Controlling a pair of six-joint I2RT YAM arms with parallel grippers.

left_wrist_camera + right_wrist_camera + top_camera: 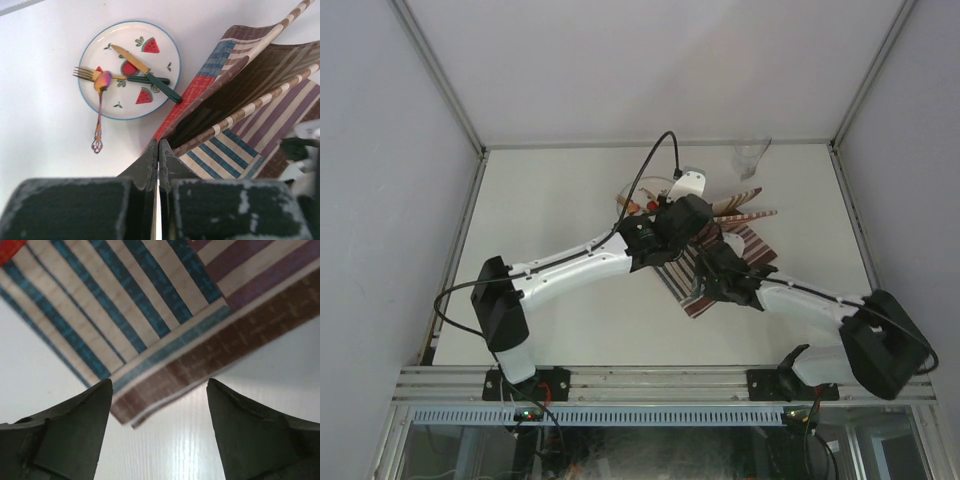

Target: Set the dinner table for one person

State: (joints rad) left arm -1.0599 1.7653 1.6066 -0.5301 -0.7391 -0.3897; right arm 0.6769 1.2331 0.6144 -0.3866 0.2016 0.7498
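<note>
A striped placemat [240, 145] is lifted and folded over itself on the dinner table [570, 300]. My left gripper [159, 146] is shut on its red corner edge, above the mat [745, 245] at the table's middle. My right gripper [160, 390] stands open low over the table, and the mat's brown-striped near corner [150, 400] lies between its fingers without touching either. A watermelon-patterned plate [115, 35] lies left of the mat and carries a gold knife [162, 87] with a green handle, a gold fork [87, 74] and a spoon [100, 107] whose handle hangs over the rim.
A clear drinking glass [751, 158] stands at the far right of the table near the back rail. White walls close the table in on three sides. Both arms cross over the table's middle.
</note>
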